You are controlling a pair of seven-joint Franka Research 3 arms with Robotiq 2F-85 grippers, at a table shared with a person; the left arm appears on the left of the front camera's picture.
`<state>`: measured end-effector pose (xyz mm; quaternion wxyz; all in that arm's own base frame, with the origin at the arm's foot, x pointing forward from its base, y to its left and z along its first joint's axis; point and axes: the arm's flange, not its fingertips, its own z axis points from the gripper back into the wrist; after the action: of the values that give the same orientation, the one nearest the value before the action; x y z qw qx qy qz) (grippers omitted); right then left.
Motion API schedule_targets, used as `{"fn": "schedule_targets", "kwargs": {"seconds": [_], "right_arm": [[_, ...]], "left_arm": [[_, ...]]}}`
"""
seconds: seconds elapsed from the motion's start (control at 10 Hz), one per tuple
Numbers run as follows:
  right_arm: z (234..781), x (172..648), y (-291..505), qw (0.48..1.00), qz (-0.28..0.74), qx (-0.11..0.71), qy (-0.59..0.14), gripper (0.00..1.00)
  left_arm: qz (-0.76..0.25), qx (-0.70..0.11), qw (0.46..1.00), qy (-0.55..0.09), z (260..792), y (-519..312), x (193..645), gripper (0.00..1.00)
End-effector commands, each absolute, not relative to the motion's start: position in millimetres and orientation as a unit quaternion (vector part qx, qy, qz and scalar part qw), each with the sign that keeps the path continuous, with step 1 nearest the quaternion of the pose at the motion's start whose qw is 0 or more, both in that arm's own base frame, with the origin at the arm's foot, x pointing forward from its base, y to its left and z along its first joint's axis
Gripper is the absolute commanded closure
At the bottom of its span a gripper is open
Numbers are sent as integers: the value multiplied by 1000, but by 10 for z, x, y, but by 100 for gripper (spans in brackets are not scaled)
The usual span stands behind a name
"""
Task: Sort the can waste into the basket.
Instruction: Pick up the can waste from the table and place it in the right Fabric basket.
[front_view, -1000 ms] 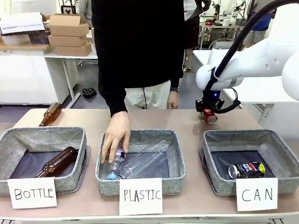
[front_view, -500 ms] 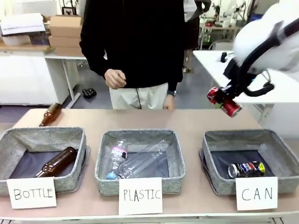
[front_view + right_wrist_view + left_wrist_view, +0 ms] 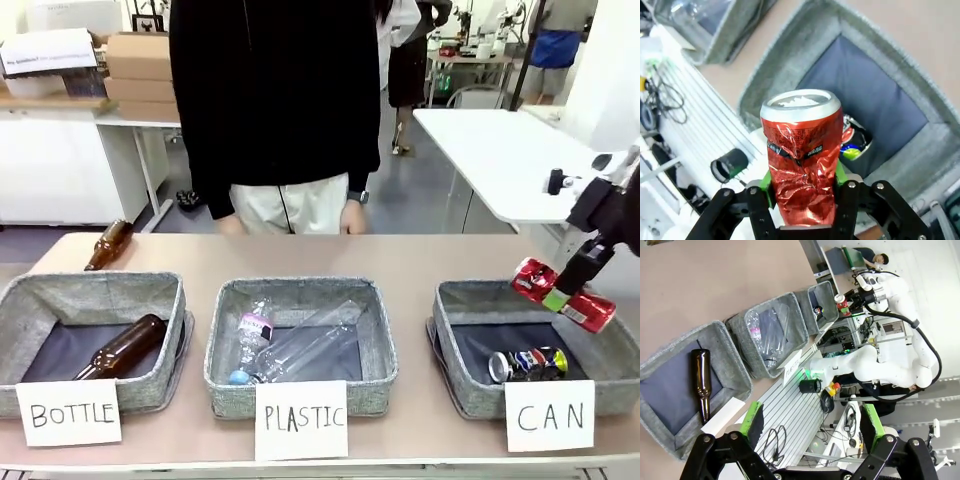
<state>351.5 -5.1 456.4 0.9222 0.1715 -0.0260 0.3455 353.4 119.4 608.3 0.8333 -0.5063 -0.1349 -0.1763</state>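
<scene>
A crumpled red can (image 3: 563,296) hangs tilted over the far right part of the grey basket (image 3: 462,300) signed "CAN", with my right gripper (image 3: 558,294) shut on it. Seen from the right wrist, the red can (image 3: 801,150) stands between the green pads above the basket's dark bottom (image 3: 865,90). A silver can with dark multicolour print (image 3: 527,364) lies inside the basket, and shows past the red one (image 3: 854,141). My left gripper (image 3: 810,425) is open and holds nothing, raised off to the side past the "BOTTLE" basket (image 3: 720,347). From there the right arm's red can (image 3: 842,304) is small and distant.
The "PLASTIC" basket (image 3: 222,300) holds clear plastic bottles (image 3: 290,345). The "BOTTLE" basket (image 3: 30,300) holds a brown bottle (image 3: 120,348); another brown bottle (image 3: 107,244) lies on the table behind it. A person in black (image 3: 275,100) stands at the far side.
My right arm carried the red can from behind the basket, up and rightward, then down over the "CAN" basket. The person's hand left the plastic basket and pulled back.
</scene>
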Motion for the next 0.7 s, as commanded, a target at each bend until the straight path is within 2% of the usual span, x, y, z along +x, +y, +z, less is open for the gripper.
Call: {"fn": "schedule_targets", "kwargs": {"seconds": [0.0,0.2,0.3,0.6], "right_arm": [[4499,3594,-48,920,351,170,-45,100],[4482,3582,-89,923,334,182,-60,100],[4478,3585,-126,921,324,201,-80,1],[4428,3565,-141,917,317,221,-96,0]], "left_arm": [[-184,-506,832,-134,6082,1206,3501,0],[-184,-506,832,-134,6082,1206,3501,0],[-184,-506,832,-134,6082,1206,3501,0],[-184,-506,832,-134,6082,1206,3501,0]]}}
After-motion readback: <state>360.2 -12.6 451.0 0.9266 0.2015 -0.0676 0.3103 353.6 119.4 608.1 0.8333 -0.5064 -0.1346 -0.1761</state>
